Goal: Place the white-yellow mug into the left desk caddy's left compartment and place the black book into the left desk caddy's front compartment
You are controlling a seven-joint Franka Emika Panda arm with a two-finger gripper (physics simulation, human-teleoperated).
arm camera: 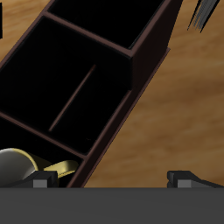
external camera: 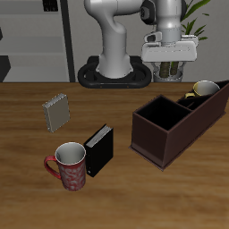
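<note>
White-yellow mug [external camera: 205, 89] sat in left desk caddy [external camera: 159, 131]; gripper [external camera: 169, 66], apparently parted and empty above, risked clipping the mug at seven o'clock.

My gripper [external camera: 170, 64] is blurring against the plant behind it in the exterior view, so I cannot tell how my jaws are standing. The left desk caddy [external camera: 170, 125] is running off that picture's edge. Its wall is hiding most of the white-yellow mug [external camera: 205, 89]; only rim and handle are showing. In my wrist view, my own housing is covering part of the mug.
</note>
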